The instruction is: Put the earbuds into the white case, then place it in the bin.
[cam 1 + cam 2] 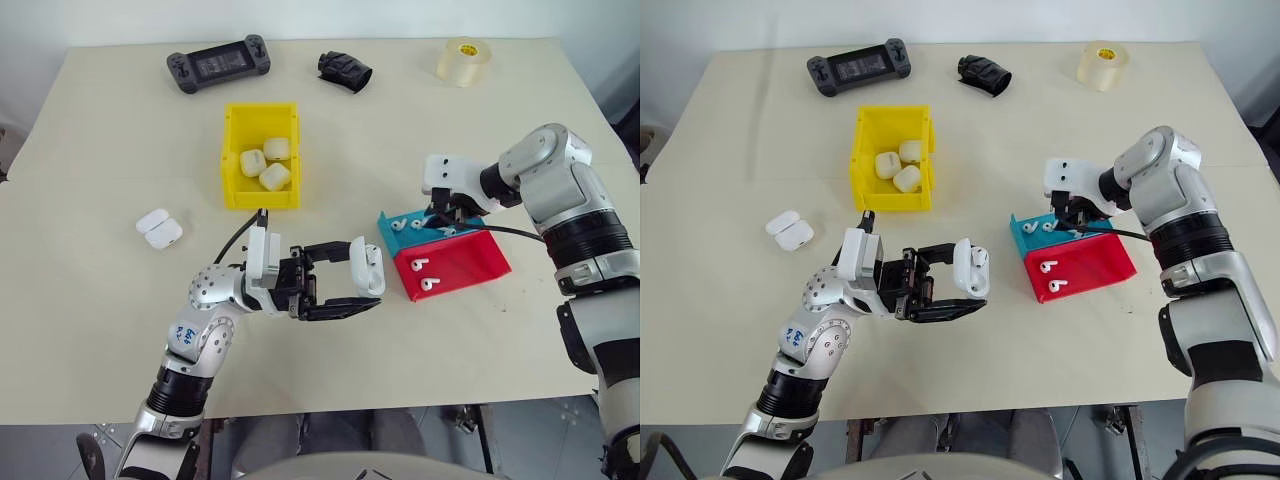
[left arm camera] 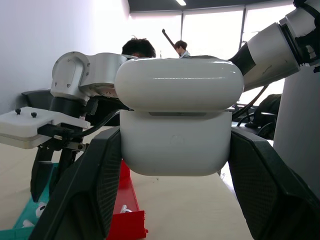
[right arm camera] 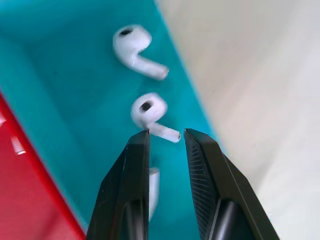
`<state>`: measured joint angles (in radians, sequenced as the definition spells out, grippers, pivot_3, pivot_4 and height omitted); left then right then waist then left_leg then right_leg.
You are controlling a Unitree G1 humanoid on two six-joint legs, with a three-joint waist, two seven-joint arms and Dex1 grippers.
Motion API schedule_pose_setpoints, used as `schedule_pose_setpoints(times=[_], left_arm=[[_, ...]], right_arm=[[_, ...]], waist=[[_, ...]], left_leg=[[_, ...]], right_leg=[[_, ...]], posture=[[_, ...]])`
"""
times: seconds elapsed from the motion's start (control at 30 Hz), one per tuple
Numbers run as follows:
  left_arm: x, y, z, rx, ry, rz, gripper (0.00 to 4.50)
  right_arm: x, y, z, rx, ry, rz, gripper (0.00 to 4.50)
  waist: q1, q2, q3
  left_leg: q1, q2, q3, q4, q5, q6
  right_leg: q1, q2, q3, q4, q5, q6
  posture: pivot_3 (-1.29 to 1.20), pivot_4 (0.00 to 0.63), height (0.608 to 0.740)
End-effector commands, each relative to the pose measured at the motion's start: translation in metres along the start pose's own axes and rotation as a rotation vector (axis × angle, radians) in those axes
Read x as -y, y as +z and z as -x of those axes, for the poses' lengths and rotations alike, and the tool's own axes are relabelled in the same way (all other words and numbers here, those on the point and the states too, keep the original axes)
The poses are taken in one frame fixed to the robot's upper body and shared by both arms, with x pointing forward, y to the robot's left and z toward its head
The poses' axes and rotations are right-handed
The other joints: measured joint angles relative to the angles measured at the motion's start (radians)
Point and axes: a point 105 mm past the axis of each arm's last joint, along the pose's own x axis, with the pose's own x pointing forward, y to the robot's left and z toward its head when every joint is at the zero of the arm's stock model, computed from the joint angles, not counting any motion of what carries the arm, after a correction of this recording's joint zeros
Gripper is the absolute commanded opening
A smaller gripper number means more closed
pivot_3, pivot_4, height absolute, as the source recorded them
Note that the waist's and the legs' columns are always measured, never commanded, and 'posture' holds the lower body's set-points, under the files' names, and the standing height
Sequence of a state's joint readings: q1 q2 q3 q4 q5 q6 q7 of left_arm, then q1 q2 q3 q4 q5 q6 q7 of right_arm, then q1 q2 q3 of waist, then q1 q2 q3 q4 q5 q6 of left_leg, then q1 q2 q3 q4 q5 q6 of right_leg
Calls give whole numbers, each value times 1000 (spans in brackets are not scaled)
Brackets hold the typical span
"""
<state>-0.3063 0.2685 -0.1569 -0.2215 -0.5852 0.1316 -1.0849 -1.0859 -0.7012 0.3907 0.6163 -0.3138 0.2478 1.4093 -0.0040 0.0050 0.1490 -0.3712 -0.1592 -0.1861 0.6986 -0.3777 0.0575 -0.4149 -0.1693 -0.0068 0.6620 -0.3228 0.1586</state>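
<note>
Table [image 1: 90, 330]: cream surface. The bin [image 1: 232, 172], yellow, stands at centre rear with three closed cases inside. Teal tray [image 1: 392, 232] and red tray [image 1: 470, 262] sit side by side to the right, earbuds [image 3: 137, 47] in both. The left gripper [image 1: 362, 288] is clamped on the white case [image 1: 366, 268] (lid up), held above the table beside the trays. The right gripper [image 3: 165, 135] hangs over the teal tray, fingers slightly parted with nothing between them, tips just above an earbud.

No text, label or number anywhere can be read clearly.
</note>
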Motion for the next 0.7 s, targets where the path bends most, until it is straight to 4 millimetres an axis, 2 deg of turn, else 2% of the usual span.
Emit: schedule_pose_setpoints(times=[0.03, 0.07, 0.37, 0.7], left_arm=[[4, 9, -3, 32, -18, -24, 2795], [4, 9, -3, 33, -17, -25, 2795], [3, 9, -3, 38, 3, -31, 2795], [4, 9, -1, 33, 20, -36, 2795]], right_arm=[[5, 1, 16, -42, -19, 141, 1688], [5, 2, 15, -38, -16, 184, 1960], [6, 19, 6, 13, -10, 435, 1960], [4, 17, 0, -19, 39, 562, 1960]], waist=[[2, 0, 0], [2, 0, 0], [-6, 0, 0], [-4, 0, 0]], left_leg=[[0, 0, 0, 0, 0, 0], [0, 0, -1, 0, 0, 0], [0, 0, 0, -1, 0, 0], [0, 0, -1, -1, 0, 0]], right_leg=[[0, 0, 0, 0, 0, 0], [0, 0, 0, 0, 0, 0], [-1, 0, 0, -1, 0, 0], [-1, 0, -1, -1, 0, 0]], posture=[[0, 150, 740], [0, 150, 740], [0, 150, 740], [0, 150, 740]])
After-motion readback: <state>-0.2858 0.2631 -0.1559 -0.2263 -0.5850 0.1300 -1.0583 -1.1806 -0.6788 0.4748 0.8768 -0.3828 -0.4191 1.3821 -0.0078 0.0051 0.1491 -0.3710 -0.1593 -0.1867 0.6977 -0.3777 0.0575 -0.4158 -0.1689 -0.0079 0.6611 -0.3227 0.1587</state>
